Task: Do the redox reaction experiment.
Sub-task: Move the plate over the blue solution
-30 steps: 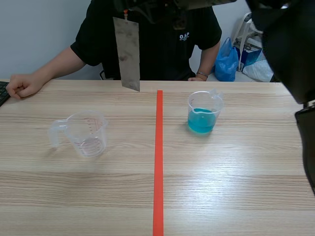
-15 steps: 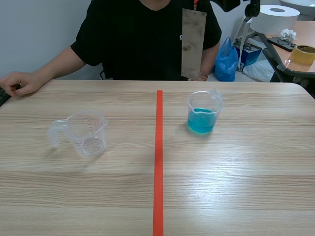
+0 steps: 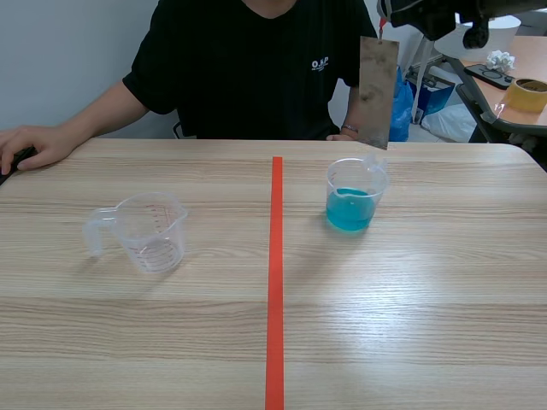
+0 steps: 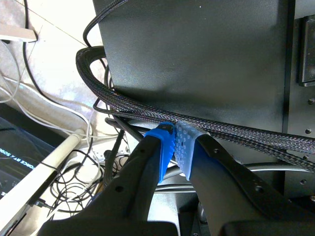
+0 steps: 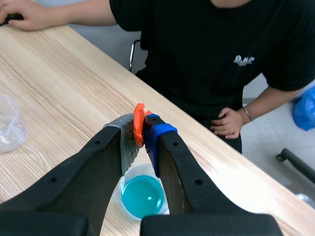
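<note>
A grey metal strip [image 3: 377,90] hangs upright from an orange tab, held by my right gripper [image 3: 385,21] at the far right. Its lower end is just above the far rim of the clear beaker of blue liquid [image 3: 353,198]. In the right wrist view my right gripper [image 5: 140,130] is shut on the orange tab [image 5: 139,123], with the blue beaker [image 5: 142,196] straight below. An empty clear measuring cup [image 3: 152,232] stands left of the red tape line. My left gripper [image 4: 174,142] is shut on nothing, off the table beside a black box and cables.
A person in a black shirt sits across the table, one hand [image 3: 34,145] resting at the far left edge and the other hand [image 5: 229,123] behind the far edge near the beaker. A side table [image 3: 513,81] with tape and paper rolls stands at the far right.
My right gripper has carried the hanging strip rightward, from left of the tape line to above the blue beaker. The cups have not moved.
</note>
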Robot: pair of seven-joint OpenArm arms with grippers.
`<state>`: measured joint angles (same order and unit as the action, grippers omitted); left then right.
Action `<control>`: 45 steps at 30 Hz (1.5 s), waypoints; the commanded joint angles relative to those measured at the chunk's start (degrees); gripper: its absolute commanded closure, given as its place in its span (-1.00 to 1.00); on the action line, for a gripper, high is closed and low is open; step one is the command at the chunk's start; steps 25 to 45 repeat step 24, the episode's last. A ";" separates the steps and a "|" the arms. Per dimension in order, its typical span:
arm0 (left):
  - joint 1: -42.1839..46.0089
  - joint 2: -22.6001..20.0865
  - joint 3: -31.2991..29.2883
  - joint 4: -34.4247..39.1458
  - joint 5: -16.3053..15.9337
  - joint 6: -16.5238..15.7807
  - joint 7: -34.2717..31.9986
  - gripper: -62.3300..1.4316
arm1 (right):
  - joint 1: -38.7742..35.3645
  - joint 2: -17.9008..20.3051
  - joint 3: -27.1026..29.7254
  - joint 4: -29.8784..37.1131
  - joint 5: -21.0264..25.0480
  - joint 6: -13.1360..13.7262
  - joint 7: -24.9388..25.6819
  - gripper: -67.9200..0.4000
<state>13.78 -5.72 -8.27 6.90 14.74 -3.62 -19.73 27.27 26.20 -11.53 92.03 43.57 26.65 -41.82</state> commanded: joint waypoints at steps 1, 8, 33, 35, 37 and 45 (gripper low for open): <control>0.33 -0.02 -0.11 0.66 -0.13 -0.13 -0.33 0.82 | 1.62 0.31 0.66 0.00 0.57 0.00 1.25 0.97; 0.33 -0.02 -0.11 0.66 -0.13 -0.13 -0.33 0.82 | 1.62 0.31 0.66 -0.66 0.57 0.00 1.29 0.97; 0.33 -0.02 -0.11 0.66 -0.13 -0.13 -0.33 0.82 | 1.62 0.28 0.66 -0.76 0.17 0.44 2.32 0.97; 0.33 -0.02 -0.11 0.66 -0.13 -0.13 -0.33 0.82 | 1.62 0.28 0.66 -0.76 0.17 0.44 2.32 0.97; 0.33 -0.02 -0.11 0.66 -0.13 -0.13 -0.33 0.82 | 1.62 0.28 0.66 -0.76 0.17 0.44 2.32 0.97; 0.33 -0.02 -0.11 0.66 -0.13 -0.13 -0.33 0.82 | 1.62 0.28 0.66 -0.76 0.17 0.44 2.32 0.97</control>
